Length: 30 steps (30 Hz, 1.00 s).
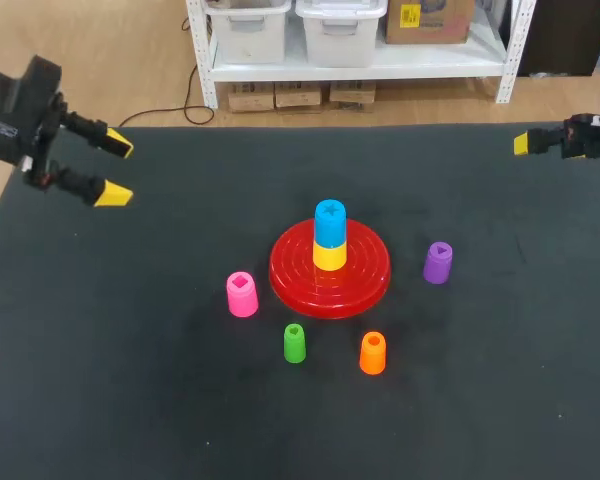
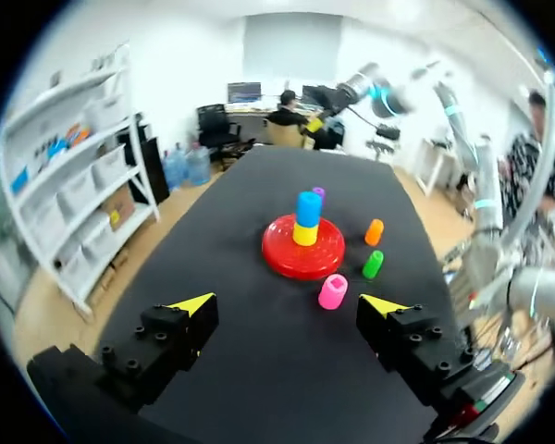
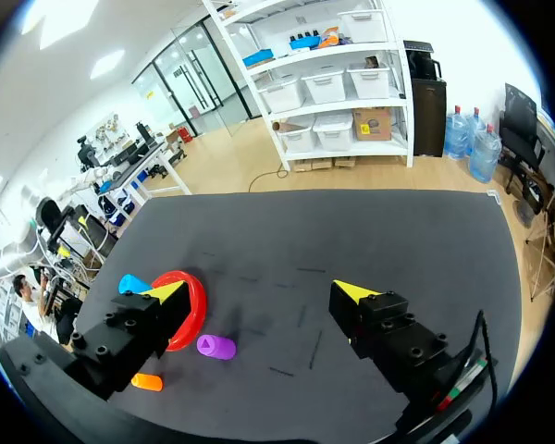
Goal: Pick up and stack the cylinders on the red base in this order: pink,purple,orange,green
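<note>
Standing just beside the rim of the red base, the pink cylinder is judged first in order; the left gripper and right gripper are held wide open, empty, far from it. A finger lowered on the base side could be caught on that rim, and the blue cylinder atop the yellow cylinder could be toppled by an off-centre placement.

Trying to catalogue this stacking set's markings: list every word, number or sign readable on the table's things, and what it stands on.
No words or numbers are readable here.
Blue cylinder: cross-shaped sign on top.
Purple cylinder: triangle-like sign on top.
Pink cylinder: squarish sign on top, blurred.
Green cylinder, orange cylinder: top signs too small to tell.
Left arm: print too small to read.
</note>
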Motion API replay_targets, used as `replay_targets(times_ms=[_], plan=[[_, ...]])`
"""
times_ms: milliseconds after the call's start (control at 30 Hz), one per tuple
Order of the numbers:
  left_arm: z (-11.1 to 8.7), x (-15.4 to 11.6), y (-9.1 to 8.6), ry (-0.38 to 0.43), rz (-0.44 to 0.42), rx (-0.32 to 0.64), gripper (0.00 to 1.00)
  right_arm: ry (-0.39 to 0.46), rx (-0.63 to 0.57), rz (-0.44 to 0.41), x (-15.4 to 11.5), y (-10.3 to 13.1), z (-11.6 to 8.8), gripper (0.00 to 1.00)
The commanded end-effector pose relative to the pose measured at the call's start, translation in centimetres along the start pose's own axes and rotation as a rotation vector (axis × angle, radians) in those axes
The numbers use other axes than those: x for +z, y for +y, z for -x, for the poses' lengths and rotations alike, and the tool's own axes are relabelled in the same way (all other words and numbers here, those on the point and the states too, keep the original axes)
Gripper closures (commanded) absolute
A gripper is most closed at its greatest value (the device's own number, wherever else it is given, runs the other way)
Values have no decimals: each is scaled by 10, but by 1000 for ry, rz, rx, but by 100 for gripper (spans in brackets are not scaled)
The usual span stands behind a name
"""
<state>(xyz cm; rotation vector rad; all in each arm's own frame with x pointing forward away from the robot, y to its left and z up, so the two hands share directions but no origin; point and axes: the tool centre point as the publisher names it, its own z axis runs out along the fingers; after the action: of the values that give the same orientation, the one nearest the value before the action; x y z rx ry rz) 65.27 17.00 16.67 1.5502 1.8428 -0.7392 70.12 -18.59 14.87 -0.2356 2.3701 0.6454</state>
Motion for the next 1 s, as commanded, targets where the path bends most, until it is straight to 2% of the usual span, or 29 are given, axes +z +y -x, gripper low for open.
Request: replay_targets(times_ms=[33, 133, 267, 367, 533, 767, 1000], plan=[[3, 12, -8, 128, -20, 344, 0, 1, 0, -5, -1, 1, 0, 0], [5, 16, -13, 83, -87, 348, 0, 1, 0, -5, -1, 1, 0, 0], [8, 19, -19, 73, -131, 366, 0, 1, 0, -5, -1, 1, 0, 0], [9, 19, -19, 60, -135, 367, 0, 1, 0, -5, -1, 1, 0, 0], [4, 16, -8, 30, -96, 304, 0, 1, 0, -5, -1, 1, 0, 0], [2, 12, -6, 10, -155, 344, 0, 1, 0, -5, -1, 1, 0, 0], [0, 14, -7, 0, -142, 333, 0, 1, 0, -5, -1, 1, 0, 0]])
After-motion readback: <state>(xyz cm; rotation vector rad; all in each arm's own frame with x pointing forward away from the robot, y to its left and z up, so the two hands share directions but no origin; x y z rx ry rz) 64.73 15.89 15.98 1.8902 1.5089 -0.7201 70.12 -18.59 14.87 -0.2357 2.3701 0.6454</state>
